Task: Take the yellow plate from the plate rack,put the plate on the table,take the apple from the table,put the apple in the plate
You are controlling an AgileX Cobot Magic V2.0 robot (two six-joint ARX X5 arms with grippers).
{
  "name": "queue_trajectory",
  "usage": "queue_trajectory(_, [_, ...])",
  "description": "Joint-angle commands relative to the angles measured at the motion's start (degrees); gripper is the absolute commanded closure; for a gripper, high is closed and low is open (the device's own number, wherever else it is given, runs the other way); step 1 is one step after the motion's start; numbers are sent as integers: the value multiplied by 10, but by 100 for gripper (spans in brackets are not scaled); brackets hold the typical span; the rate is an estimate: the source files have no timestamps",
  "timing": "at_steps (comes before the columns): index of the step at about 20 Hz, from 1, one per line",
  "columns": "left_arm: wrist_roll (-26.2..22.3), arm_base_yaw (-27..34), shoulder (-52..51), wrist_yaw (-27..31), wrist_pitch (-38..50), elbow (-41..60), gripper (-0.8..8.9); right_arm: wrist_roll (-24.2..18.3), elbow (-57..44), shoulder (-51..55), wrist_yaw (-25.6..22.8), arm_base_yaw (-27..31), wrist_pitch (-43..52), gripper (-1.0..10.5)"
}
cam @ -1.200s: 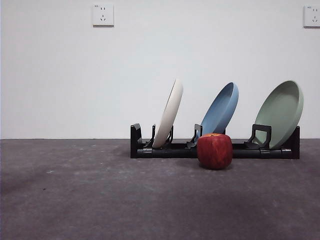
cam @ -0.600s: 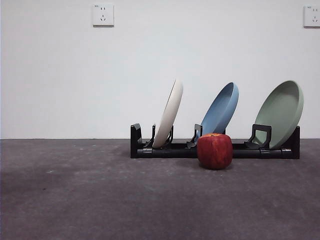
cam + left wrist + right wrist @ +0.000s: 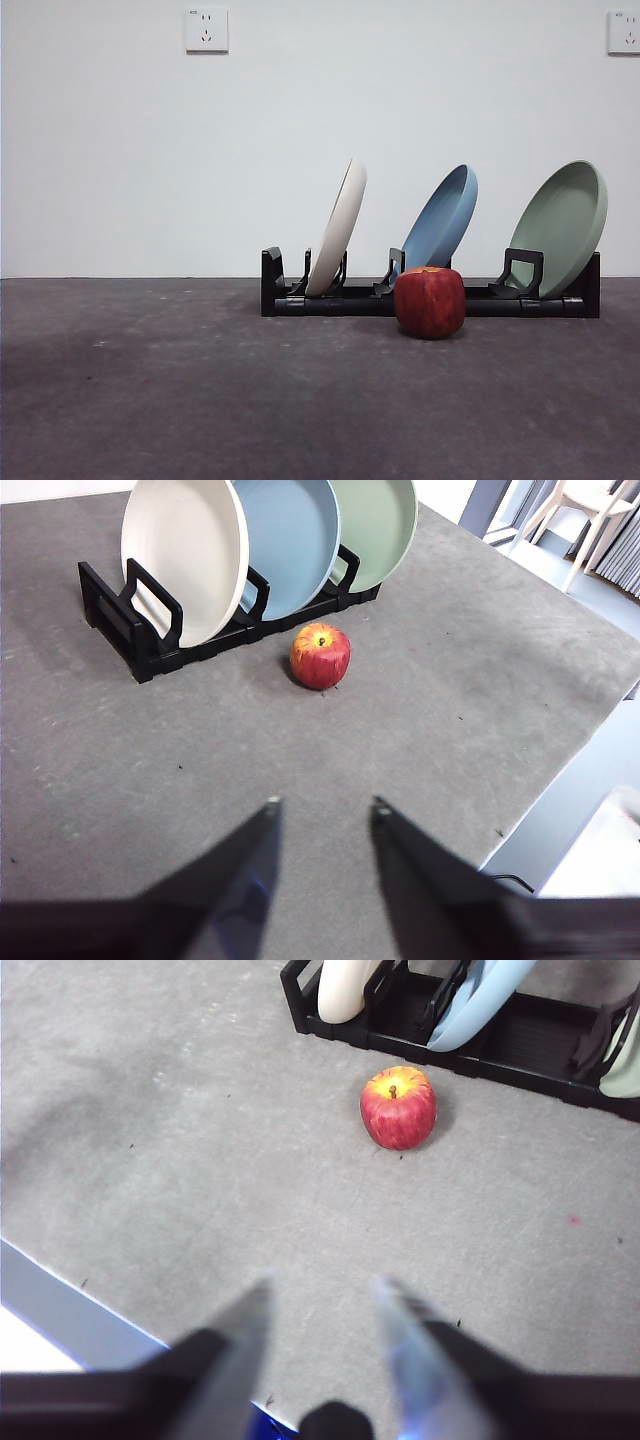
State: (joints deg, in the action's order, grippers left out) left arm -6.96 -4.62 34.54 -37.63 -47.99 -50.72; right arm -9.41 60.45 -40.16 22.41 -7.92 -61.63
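yellow plate (image 3: 185, 555) racked, well apart from open left gripper (image 3: 322, 805); apple (image 3: 320, 655) between

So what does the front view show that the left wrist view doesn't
Only the front view shows the white wall behind the rack with its two wall sockets. Only the left wrist view shows the left hand, open above bare table, the table's edge, and a chair beyond it. Both show the yellow plate, blue plate and green plate standing in the plate rack, with the apple on the table in front of it.
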Motion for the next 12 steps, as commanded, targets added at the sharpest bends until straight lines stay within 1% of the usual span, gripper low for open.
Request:
queue_trajectory(1, [14, -2, 3, 0, 5, -3, 279, 10, 2, 0, 0, -1, 3, 260])
queue_trajectory(4, [20, -5, 22, -2, 24, -3, 279, 12, 2, 0, 0, -1, 3, 260])
queue_trajectory(6, [43, -19, 41, -2, 60, -4, 279, 19, 2, 0, 0, -1, 3, 260])
queue_trajectory(9, [70, -52, 85, 2, 124, -9, 279, 19, 2, -3, 0, -1, 3, 260])
queue_trajectory(10, [75, -69, 108, 9, 145, -17, 280, 19, 1, -3, 0, -1, 3, 260])
queue_trajectory(12, [81, -104, 158, 52, 174, -42, 280, 19, 1, -7, 1, -1, 3, 260])
